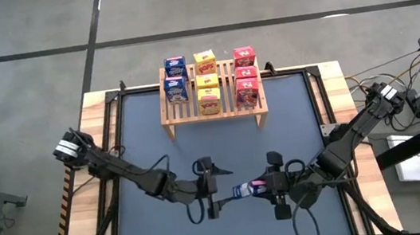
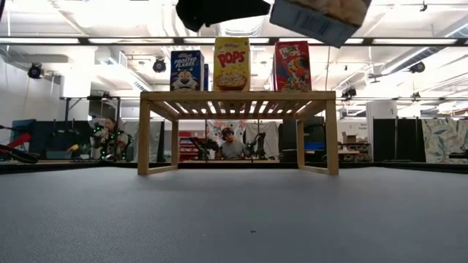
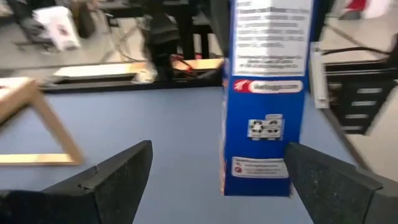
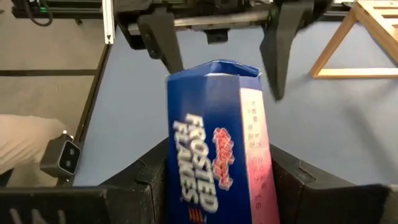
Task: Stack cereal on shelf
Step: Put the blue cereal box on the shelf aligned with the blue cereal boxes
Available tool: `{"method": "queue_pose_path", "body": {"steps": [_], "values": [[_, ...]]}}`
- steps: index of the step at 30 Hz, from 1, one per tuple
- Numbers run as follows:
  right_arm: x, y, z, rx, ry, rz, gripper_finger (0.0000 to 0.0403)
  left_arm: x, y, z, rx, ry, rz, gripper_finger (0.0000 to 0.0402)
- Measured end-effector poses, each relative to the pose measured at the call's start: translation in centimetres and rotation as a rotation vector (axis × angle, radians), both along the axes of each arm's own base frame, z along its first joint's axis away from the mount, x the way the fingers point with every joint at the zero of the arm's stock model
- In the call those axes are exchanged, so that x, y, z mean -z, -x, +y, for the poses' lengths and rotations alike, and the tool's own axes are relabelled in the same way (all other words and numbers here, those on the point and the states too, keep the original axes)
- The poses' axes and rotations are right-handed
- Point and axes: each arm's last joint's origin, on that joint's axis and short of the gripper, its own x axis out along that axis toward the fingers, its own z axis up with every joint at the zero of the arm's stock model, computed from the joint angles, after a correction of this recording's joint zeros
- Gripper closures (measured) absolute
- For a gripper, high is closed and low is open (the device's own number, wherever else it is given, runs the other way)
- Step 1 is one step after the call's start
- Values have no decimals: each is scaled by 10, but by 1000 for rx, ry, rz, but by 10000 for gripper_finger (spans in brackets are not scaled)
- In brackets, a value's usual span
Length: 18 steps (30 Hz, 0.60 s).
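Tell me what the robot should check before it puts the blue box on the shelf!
1. Right hand has hold of the blue Frosted Flakes box: ok, its fingers press both sides.
2. Left hand has let go: ok, its fingers are spread wide on either side of the box, not touching.
3. Box is off the table: ok, the low view shows it up in the air.
4. Room on the shelf: ok, the blue column holds two boxes, the yellow and red columns three each, so the front blue spot is free.
5. Boxes already on the shelf stand upright: ok.
6. Box printing faces forward: cannot tell.
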Motion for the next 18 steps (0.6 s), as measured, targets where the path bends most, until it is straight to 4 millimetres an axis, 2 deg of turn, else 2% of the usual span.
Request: {"method": "queue_pose_path", "body": {"steps": [12,18], "values": [[-1,-2,-2,3,13,-13,232,0,-2,0,104,98,6,56],[-4,-6,-3,5,7,-45,232,-1,-3,1,87,136,0,56]]}}
